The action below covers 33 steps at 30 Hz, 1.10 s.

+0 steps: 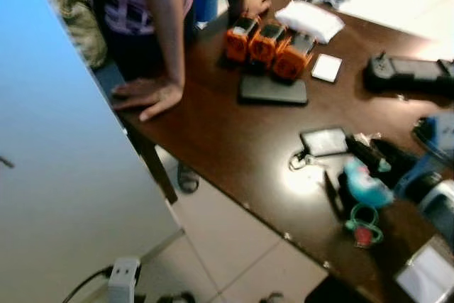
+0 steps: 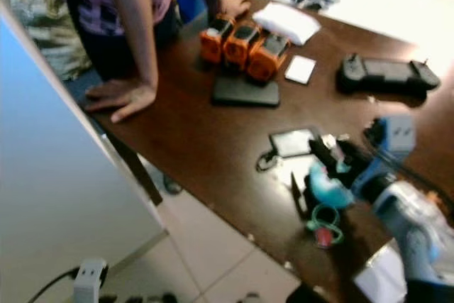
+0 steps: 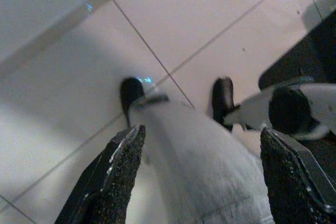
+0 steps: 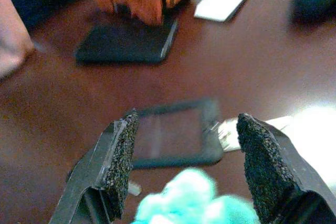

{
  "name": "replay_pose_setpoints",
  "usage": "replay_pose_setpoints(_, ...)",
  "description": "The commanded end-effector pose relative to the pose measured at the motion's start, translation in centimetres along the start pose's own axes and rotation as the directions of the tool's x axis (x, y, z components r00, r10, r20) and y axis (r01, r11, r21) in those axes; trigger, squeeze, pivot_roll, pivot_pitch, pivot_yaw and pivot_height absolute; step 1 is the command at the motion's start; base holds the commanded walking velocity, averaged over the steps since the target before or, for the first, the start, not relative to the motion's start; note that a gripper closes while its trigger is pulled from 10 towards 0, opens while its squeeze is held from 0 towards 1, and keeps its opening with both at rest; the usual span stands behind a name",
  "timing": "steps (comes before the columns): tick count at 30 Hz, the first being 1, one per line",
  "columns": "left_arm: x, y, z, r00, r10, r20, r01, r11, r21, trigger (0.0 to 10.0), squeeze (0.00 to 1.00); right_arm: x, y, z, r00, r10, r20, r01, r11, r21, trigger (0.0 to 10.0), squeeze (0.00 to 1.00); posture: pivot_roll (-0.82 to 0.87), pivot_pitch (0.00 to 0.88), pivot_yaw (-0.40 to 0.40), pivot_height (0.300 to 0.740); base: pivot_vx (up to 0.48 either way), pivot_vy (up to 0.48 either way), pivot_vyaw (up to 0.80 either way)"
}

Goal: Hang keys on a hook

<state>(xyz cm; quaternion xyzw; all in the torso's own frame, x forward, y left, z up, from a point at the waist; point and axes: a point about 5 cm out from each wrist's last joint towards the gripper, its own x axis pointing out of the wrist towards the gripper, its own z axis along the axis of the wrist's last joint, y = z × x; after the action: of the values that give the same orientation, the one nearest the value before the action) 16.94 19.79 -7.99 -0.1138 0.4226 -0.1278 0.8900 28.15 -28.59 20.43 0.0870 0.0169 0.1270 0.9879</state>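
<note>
Keys: a bunch with a fluffy turquoise charm (image 1: 366, 182) and a green ring is seen on the dark brown wooden table (image 1: 234, 140), near its front edge.
Right gripper (image 4: 184, 169): fingers held apart, just above the charm.
Left gripper (image 3: 202, 174): fingers apart, hanging over the floor.
Advice: the ring should be clamped, not the soft charm.

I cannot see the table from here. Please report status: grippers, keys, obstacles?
Right gripper open, low over the teal key fob on the brown table. Left gripper open, idle above floor. Person's hand rests on the table's far-left edge.
</note>
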Motion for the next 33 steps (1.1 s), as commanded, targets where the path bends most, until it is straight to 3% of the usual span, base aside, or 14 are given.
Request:
replay_pose_setpoints(1,-0.7,0.5,-1.4,0.999,0.022,-0.046,-0.022,1.000,-0.012,10.0,0.00,-0.3,0.7,0.7,0.999,0.048,0.005,-0.048,0.999,0.011,10.0,0.00,-0.09,0.108,0.095,0.740,0.000,0.000,0.00)
replay_pose_setpoints(6,-0.6,0.5,-1.4,0.999,0.018,-0.048,-0.019,1.000,-0.010,10.0,0.00,-1.0,1.6,1.9,0.993,0.117,-0.033,-0.118,0.991,-0.054,10.0,0.00,-0.09,0.108,0.091,0.740,0.000,0.000,0.00)
replay_pose_setpoints(12,-0.6,0.3,-1.5,0.999,0.010,-0.049,-0.010,1.000,-0.011,10.0,0.00,-1.4,2.5,-0.4,0.972,0.133,-0.191,-0.142,0.989,-0.033,10.0,0.00,-0.09,0.106,0.083,0.740,0.000,0.000,0.00)
replay_pose_setpoints(15,-0.6,0.3,-1.5,0.999,0.007,-0.046,-0.008,1.000,-0.015,10.0,0.00,-1.6,1.4,-2.4,0.963,0.024,-0.267,-0.033,0.999,-0.028,10.0,0.00,-0.09,0.103,0.072,0.740,0.000,0.000,0.00)
replay_pose_setpoints(16,-0.6,0.3,-1.5,0.999,0.007,-0.046,-0.008,1.000,-0.015,10.0,0.00,-1.6,1.4,-2.4,0.963,0.024,-0.267,-0.033,0.999,-0.028,10.0,0.00,-0.09,0.103,0.072,0.740,0.000,0.000,0.00)
replay_pose_setpoints(18,-0.6,0.3,-1.6,0.999,0.005,-0.050,-0.006,1.000,-0.015,10.0,0.00,-1.5,-0.3,-3.0,0.953,-0.137,-0.269,0.133,0.991,-0.031,10.0,0.00,-0.09,0.101,0.075,0.740,0.000,0.000,0.00)
replay_pose_setpoints(21,-0.6,0.3,-1.7,0.999,0.003,-0.052,-0.004,1.000,-0.015,10.0,0.00,-1.5,-1.2,-2.8,0.942,-0.218,-0.254,0.218,0.976,-0.029,10.0,0.00,-0.09,0.099,0.076,0.740,0.000,0.000,0.00)
replay_pose_setpoints(25,-0.6,0.3,-1.7,0.999,0.002,-0.052,-0.003,1.000,-0.014,10.0,0.00,-1.5,-1.4,-2.8,0.938,-0.237,-0.254,0.237,0.971,-0.031,10.0,0.00,-0.10,0.099,0.076,0.740,0.000,0.000,0.00)
replay_pose_setpoints(33,-0.6,0.2,-1.5,0.999,-0.004,-0.045,0.004,1.000,-0.008,10.0,0.00,-0.5,-0.1,-7.0,0.911,-0.220,-0.348,0.235,0.972,0.001,10.0,0.00,-0.09,0.106,0.082,0.740,0.000,0.000,0.00)
